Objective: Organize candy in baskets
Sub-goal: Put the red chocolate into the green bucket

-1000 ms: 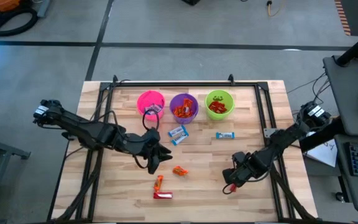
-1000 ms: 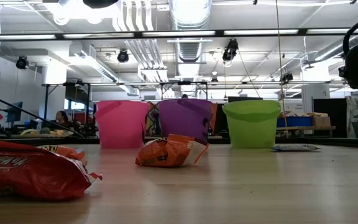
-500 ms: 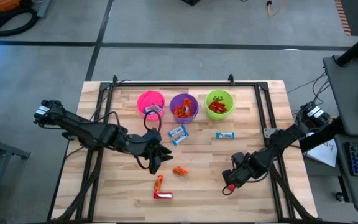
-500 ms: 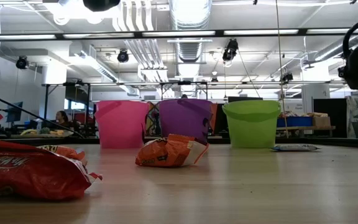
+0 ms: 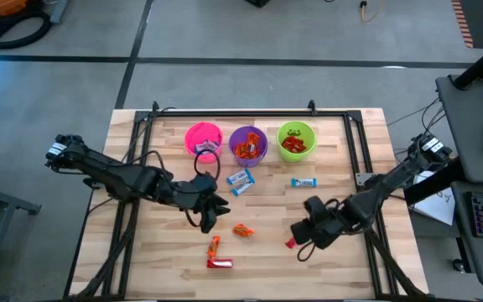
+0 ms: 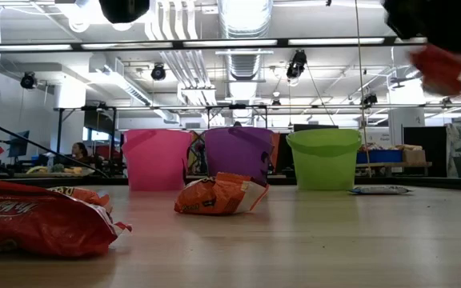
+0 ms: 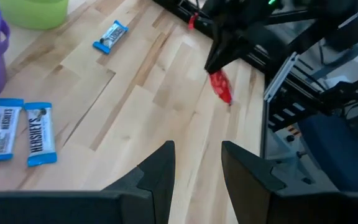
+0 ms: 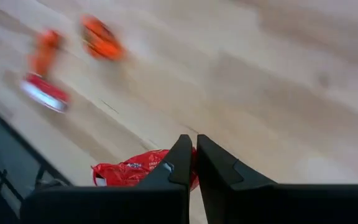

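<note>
Right gripper, pinching a red candy bar in the air above the worktop, hangs on the near side of the green basket, while the left gripper, fingers slightly apart, hovers near an orange candy.

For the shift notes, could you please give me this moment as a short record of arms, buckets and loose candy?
right gripper: shut on a red candy, lifted off the table
left gripper: empty, fingers apart, hovering above the table's middle
pink bucket: some blue-and-white candy
purple bucket: orange candy
green bucket: red candy
loose blue candy: pair by the purple bucket, one by the green
loose near front: two orange, one red
</note>
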